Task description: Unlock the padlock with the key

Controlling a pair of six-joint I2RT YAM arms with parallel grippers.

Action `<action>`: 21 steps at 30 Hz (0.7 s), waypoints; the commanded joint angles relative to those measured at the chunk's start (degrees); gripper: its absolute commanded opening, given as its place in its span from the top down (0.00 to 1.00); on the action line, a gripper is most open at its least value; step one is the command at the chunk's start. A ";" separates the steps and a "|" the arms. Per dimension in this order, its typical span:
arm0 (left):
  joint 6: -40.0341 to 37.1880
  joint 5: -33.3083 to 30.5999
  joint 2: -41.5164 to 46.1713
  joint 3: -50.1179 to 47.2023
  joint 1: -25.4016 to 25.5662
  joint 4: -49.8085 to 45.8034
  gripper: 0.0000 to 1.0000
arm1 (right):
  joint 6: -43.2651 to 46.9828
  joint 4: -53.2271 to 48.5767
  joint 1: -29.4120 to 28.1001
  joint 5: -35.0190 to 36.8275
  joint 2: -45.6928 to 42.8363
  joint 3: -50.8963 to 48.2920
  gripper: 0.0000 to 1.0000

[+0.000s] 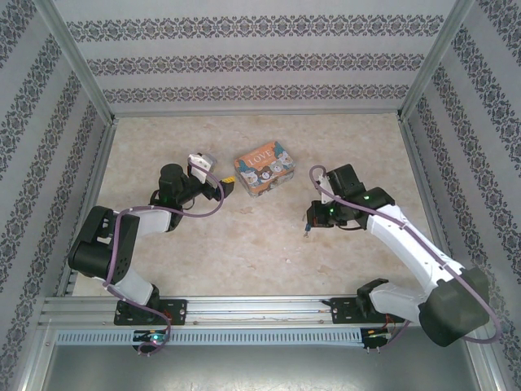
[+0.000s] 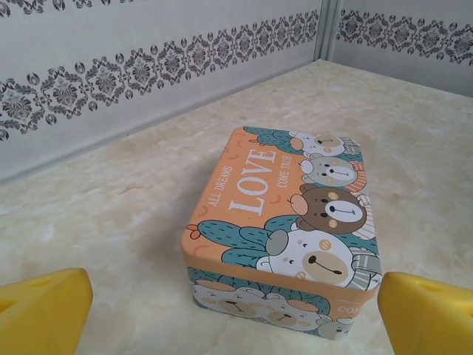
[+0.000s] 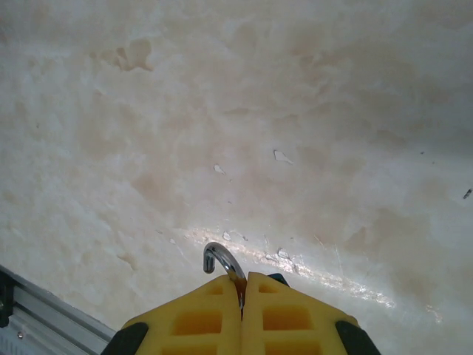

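left gripper [image 1: 227, 184] spread wide — tin [image 1: 264, 169] at its 2 o'clock | right gripper [image 3: 242, 296] clenched on padlock [image 3: 220, 257], shackle poking out

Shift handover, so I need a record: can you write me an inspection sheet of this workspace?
Surface: marbled beige table, small flecks.
Job's things: padlock, silvery shackle poking from the shut right gripper; key too small to make out.
Clutter: LOVE tin, lid on.
Grippers: left gripper open, empty, facing the tin; right gripper shut on the padlock.
Cables: purple cables along both arms.
Surroundings: patterned walls, aluminium frame.
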State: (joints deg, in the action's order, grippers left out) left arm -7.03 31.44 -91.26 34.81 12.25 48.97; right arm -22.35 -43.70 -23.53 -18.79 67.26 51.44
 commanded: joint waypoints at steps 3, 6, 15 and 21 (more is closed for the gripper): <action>0.71 0.64 -0.41 -0.44 -0.67 3.42 0.01 | -0.18 -1.92 -1.63 -0.91 4.60 1.36 1.00; 0.64 0.73 -0.32 -0.40 -0.72 3.35 0.01 | 0.34 -1.69 -2.54 -0.65 7.34 1.56 1.00; -0.18 0.64 0.55 -0.49 -0.71 2.60 0.01 | 1.56 -0.45 -4.41 -1.60 15.61 2.06 1.00; -0.43 0.64 1.00 -0.44 -0.65 2.36 0.01 | 2.74 0.06 -5.47 -2.84 20.27 2.79 1.00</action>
State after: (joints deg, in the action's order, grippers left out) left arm -7.07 31.44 -91.29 34.76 12.25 49.30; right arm -20.99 -43.88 -28.36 -20.40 86.32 52.47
